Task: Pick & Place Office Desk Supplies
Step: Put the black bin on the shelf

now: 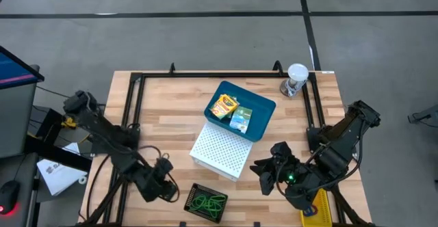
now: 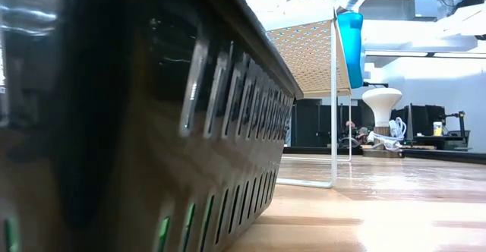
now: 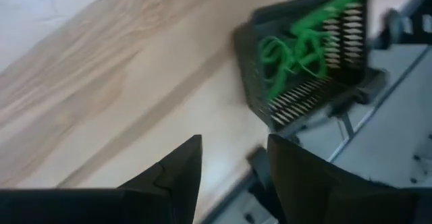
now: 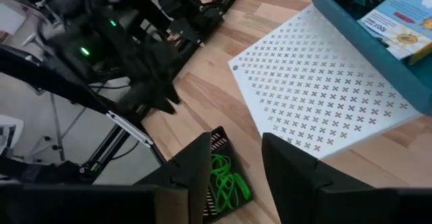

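Both arms are built of dark, nearly black links with rounded, bulky joint housings. The left arm (image 1: 109,135) carries loose black cables looping just behind its pincer. The right arm (image 1: 335,145) has a tiny green light glowing on the body just behind its pincer, and a second green light shows on the left arm's wrist in the right wrist view. Each pincer ends in 2 matte black, wedge-shaped fingers (image 3: 177,177) with angular, faceted outer faces tapering to blunt tips.
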Robot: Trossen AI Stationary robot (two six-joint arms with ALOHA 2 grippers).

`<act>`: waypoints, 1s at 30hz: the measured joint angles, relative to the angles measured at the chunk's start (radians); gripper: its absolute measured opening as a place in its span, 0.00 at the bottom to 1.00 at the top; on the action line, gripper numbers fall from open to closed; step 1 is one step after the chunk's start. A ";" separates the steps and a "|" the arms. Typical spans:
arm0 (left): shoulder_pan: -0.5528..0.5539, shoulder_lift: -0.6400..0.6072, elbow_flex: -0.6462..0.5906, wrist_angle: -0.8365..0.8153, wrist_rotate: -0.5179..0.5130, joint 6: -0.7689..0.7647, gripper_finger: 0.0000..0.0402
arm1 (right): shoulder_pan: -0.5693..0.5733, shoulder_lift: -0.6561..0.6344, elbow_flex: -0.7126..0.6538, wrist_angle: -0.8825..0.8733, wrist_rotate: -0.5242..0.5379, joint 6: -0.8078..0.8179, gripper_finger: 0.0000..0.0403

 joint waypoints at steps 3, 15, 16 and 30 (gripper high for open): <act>0.024 0.077 -0.028 0.088 -0.009 -0.014 0.40 | 0.000 0.000 0.000 0.000 0.000 0.006 0.32; 0.102 0.240 -0.029 0.315 -0.008 0.000 0.39 | 0.004 0.000 0.000 0.004 -0.008 0.014 0.32; 0.102 0.240 -0.029 0.320 -0.008 0.001 0.39 | 0.005 0.000 0.000 0.004 -0.008 0.014 0.32; 0.102 0.258 -0.028 0.373 0.045 0.001 0.39 | 0.012 0.000 0.000 -0.016 -0.011 0.005 0.32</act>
